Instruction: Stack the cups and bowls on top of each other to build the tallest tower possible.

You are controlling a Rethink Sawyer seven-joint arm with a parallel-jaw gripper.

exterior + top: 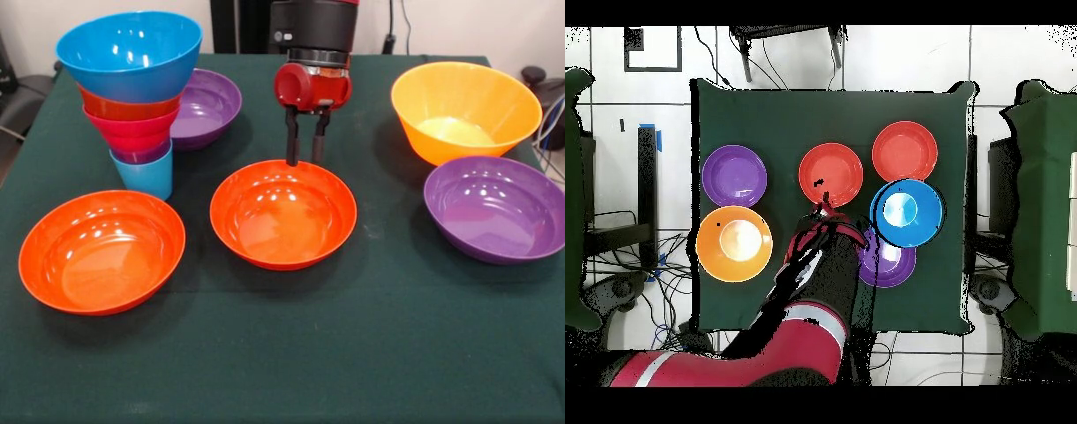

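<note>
Tower [132,97] of nested cups and bowls is standing far left on the tabletop [291,353]; the end effector [305,150], fingers narrowly parted and empty, is straddling the middle orange-red bowl's [282,216] far rim, probably needing to close and lift.

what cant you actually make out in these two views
- Front view: the purple bowl behind the tower is partly hidden by it.
- Front view: the purple cup shows only its rim; nested bowls cover the rest.
- Overhead view: the blue bowl hides everything stacked beneath.
- Overhead view: the arm covers the tool.
</note>
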